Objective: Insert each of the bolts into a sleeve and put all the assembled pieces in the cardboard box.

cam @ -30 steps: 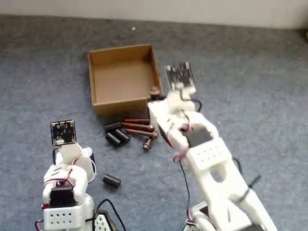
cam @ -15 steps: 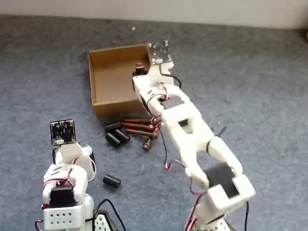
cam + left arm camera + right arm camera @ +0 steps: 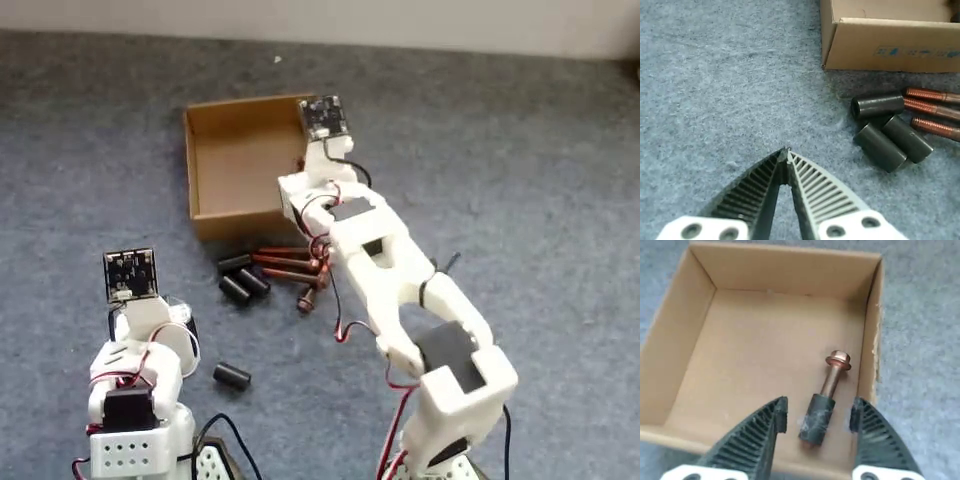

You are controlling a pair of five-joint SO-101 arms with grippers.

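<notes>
Right gripper [image 3: 818, 407] spread above copper bolt [image 3: 832, 380] in black cylindrical sleeve [image 3: 816, 422], flat in brown cardboard box [image 3: 690, 325], parallel to side wall, head pointing away; left gripper [image 3: 786, 152] pressed together.

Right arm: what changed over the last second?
The right gripper carried the sleeved bolt from beside the cardboard box to over its floor and let go; its jaws stand open and the piece lies inside. The left gripper, loose bolts and loose sleeves stayed put.

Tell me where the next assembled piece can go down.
Most of the cardboard box floor is bare; the assembled piece lies along one wall. Carpet beside the box is free. Crowded: loose bolts and sleeves just outside the box.
</notes>
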